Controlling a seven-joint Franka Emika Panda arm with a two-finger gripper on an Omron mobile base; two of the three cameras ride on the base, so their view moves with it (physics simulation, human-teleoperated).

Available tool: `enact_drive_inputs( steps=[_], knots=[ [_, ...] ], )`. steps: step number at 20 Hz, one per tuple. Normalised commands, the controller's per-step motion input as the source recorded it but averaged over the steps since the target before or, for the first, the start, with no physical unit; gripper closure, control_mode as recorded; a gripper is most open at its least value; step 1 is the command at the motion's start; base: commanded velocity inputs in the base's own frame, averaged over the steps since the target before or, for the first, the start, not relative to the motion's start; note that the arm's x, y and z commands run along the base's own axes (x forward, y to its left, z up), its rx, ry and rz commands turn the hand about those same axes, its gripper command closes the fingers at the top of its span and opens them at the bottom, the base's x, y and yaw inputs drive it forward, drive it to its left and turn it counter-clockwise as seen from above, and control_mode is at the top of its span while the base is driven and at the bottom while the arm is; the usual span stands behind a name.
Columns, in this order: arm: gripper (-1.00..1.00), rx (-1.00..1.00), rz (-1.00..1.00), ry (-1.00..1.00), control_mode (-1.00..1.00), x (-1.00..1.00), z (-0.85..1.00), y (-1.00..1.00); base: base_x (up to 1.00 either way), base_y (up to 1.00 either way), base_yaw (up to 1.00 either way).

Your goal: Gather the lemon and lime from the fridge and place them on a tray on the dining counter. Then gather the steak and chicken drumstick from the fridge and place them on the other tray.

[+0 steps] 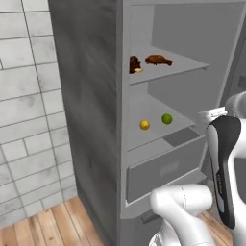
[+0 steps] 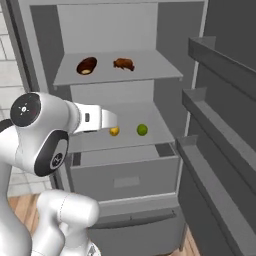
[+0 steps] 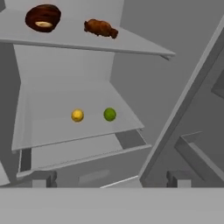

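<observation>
Fridge (image 2: 120, 30), grey, door swung open to my right; door shelves (image 2: 215, 130) stacked down the right base view. Left of the fridge, a wall of pale tile (image 1: 29, 96) over a wood floor (image 1: 53, 223).

Upper shelf (image 2: 150, 70): steak (image 2: 86, 65), dark brown and rounded, on the left; drumstick (image 2: 123, 63), brown, to its right, apart from it. Both sit toward the middle of the shelf.

Middle shelf (image 3: 52, 127): lemon (image 3: 77, 115) on the left, lime (image 3: 110, 114) on the right, near each other but not touching, both some way back from the front lip. The shelf around them is bare grey.

Below: a drawer (image 2: 125, 180) with a flat front, shut, and a lower panel under it.

My gripper (image 3: 109, 186): jaws spread wide, nothing between them. My fingertips (image 3: 43, 181) show as small grey stubs at the bottom of the hand view, short of the fridge's front edge. The camera looks in at the two fruits from outside and a little above the upper shelf.

In the way: my own forearm (image 2: 95, 119) crosses in front of the middle shelf's left side in the right base view, just beside the lemon. The open door stands close on the right.
</observation>
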Motion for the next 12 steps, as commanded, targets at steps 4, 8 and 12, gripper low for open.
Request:
enact_drive_inputs(
  steps=[4, 8, 12],
  knots=[
    [-1.00, 0.00, 0.00, 0.00, 1.00, 0.00, 0.00, 0.00, 0.26, -0.35, 0.23],
    [-1.00, 0.00, 0.00, 0.00, 1.00, 0.00, 0.00, 0.00, 0.27, -0.32, 0.26],
    [-1.00, 0.00, 0.00, 0.00, 1.00, 0.00, 0.00, 0.00, 0.27, -0.30, 0.27]
  ],
)
